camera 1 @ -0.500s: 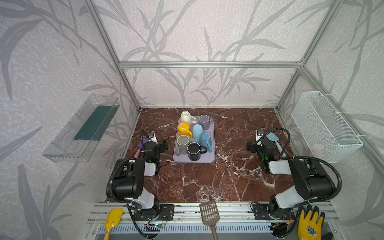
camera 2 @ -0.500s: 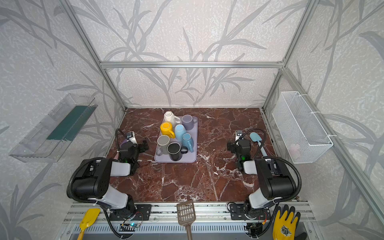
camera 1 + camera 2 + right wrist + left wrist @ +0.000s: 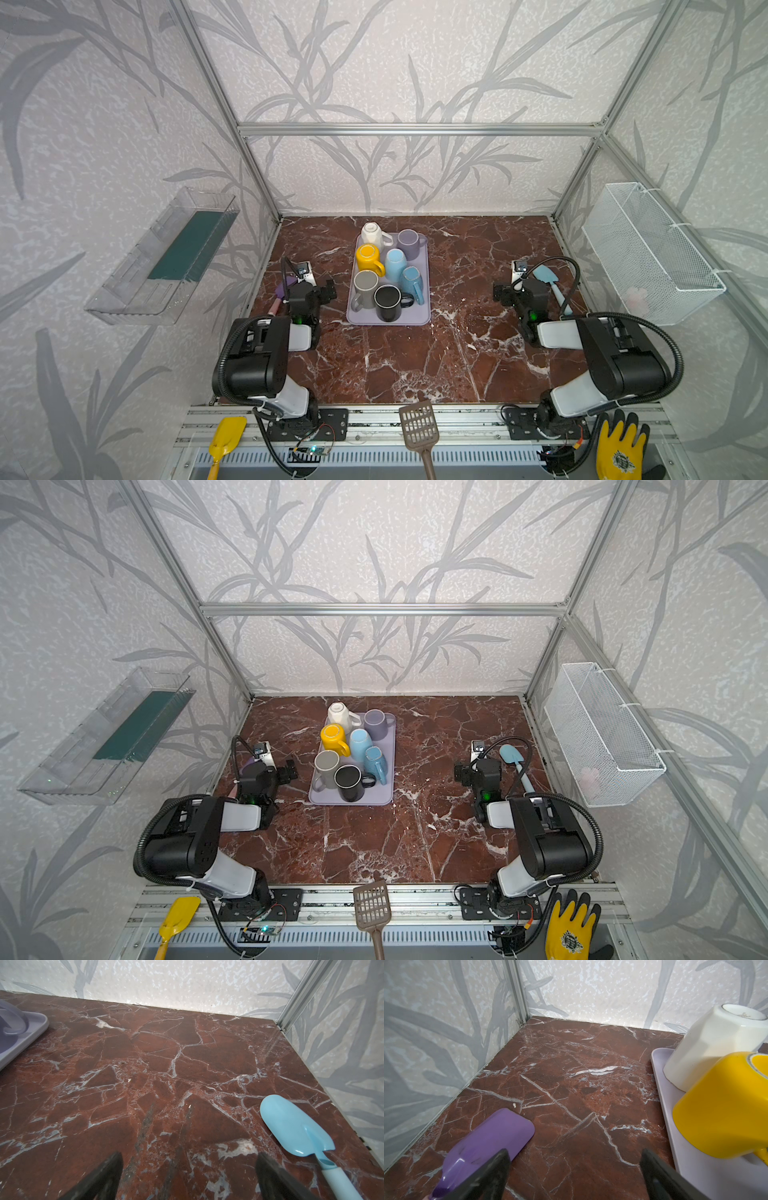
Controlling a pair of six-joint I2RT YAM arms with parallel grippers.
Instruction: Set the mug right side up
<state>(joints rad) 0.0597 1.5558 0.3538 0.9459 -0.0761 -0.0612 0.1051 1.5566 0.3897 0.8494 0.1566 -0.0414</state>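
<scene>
A lilac tray [image 3: 417, 319] in the middle of the marble table holds several mugs. The white mug [image 3: 371, 233] stands upside down at the tray's far corner, its base up [image 3: 708, 1043]. The yellow mug [image 3: 368, 257] beside it also looks base-up [image 3: 716, 1109], as does the light blue one [image 3: 395, 262]. The grey mug [image 3: 365, 286] and black mug [image 3: 387, 301] stand mouth up. My left gripper [image 3: 328, 291] is open left of the tray, holding nothing [image 3: 574, 1154]. My right gripper [image 3: 500, 294] is open well right of the tray, also with nothing in it [image 3: 189, 1157].
A purple scoop [image 3: 492, 1142] lies by the left gripper and a light blue scoop [image 3: 291, 1126] by the right one. A wire basket [image 3: 652, 253] hangs on the right wall, a clear shelf [image 3: 166, 257] on the left. Tools and a glove [image 3: 619, 449] lie on the front rail.
</scene>
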